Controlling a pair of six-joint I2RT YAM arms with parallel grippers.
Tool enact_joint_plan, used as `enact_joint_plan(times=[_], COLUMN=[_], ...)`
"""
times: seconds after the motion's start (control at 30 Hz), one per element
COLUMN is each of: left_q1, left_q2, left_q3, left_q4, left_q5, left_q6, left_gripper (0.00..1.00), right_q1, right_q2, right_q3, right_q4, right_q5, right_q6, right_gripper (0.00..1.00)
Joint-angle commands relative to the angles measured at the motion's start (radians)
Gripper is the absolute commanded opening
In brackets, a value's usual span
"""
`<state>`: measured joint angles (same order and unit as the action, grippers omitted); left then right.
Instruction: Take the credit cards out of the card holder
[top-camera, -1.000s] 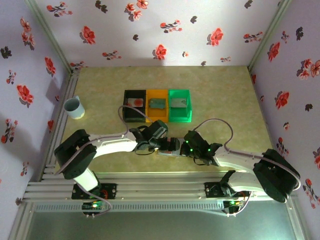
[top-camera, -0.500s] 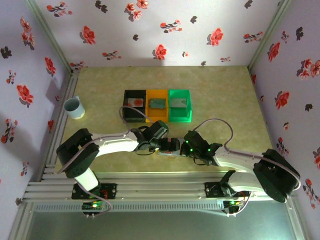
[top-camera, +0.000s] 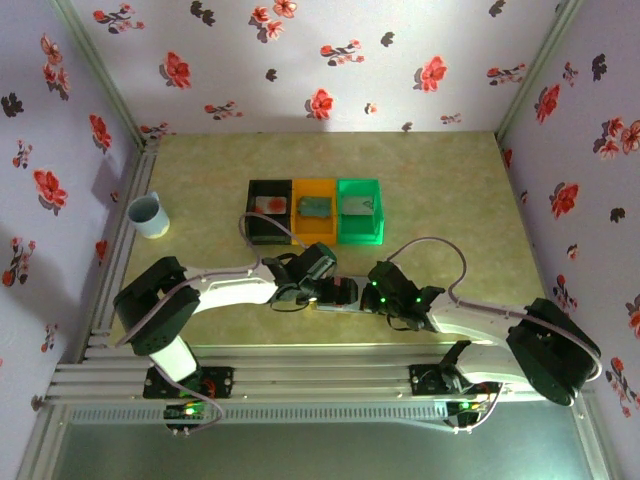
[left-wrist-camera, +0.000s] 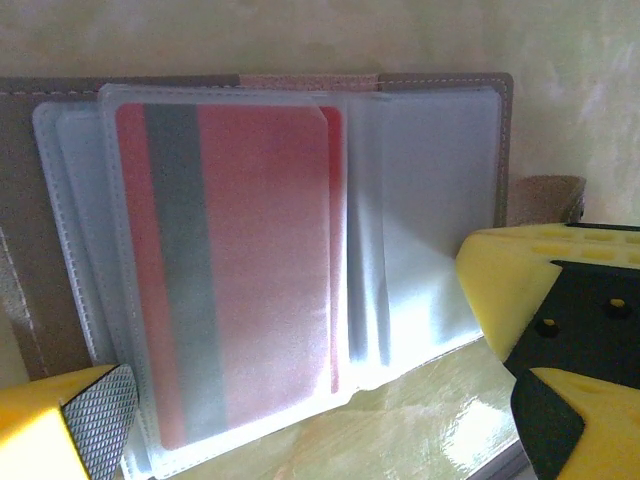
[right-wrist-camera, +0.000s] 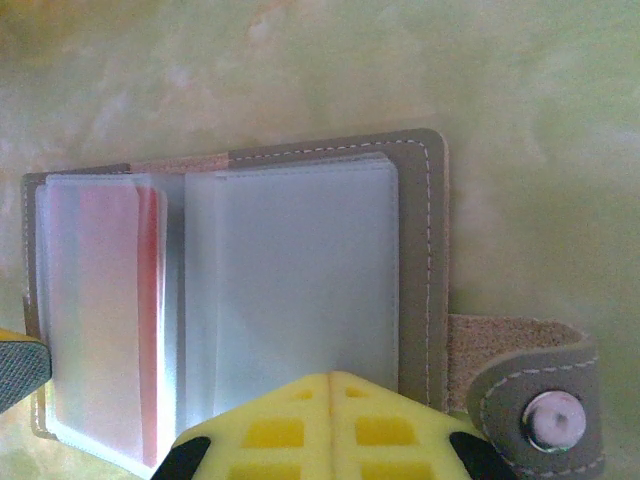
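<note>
L gripper (left-wrist-camera: 285, 350) spread wide, red card (left-wrist-camera: 250, 270) in its sleeve right between the fingers. R gripper (right-wrist-camera: 330, 405) shut, tips seemingly pinning the open card holder (right-wrist-camera: 422, 250) just ahead. Best: R pins firm, L pinches card edge only, not sleeve, pulls straight.

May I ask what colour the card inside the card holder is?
The card is red with a grey stripe; clearest in left wrist view.

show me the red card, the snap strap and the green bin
red card (left-wrist-camera: 262, 270): left wrist view, its middle
snap strap (right-wrist-camera: 555, 418): right wrist view, its metal snap
green bin (top-camera: 360, 234): top external view, near wall
</note>
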<state>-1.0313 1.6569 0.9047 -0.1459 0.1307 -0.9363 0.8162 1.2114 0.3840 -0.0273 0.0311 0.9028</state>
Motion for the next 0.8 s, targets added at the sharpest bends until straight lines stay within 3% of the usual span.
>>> enact_joint_plan(times=[0.0,0.77], left_q1=[-0.010,-0.022], left_q2=[0.013,0.012], left_q3=[0.000,0.035], left_q4=[-0.027,-0.015], left_q5=[-0.028,-0.025], left_q6=[0.015,0.004], left_gripper=[1.00,1.00], right_q1=[-0.004,-0.003], right_q2=[-0.007,-0.003], right_q3=[-0.019,-0.022], right_q4=[-0.057,-0.051], right_q5=[0.033,0.033], right_q6=[0.016,0.016], right_gripper=[0.00,0.00])
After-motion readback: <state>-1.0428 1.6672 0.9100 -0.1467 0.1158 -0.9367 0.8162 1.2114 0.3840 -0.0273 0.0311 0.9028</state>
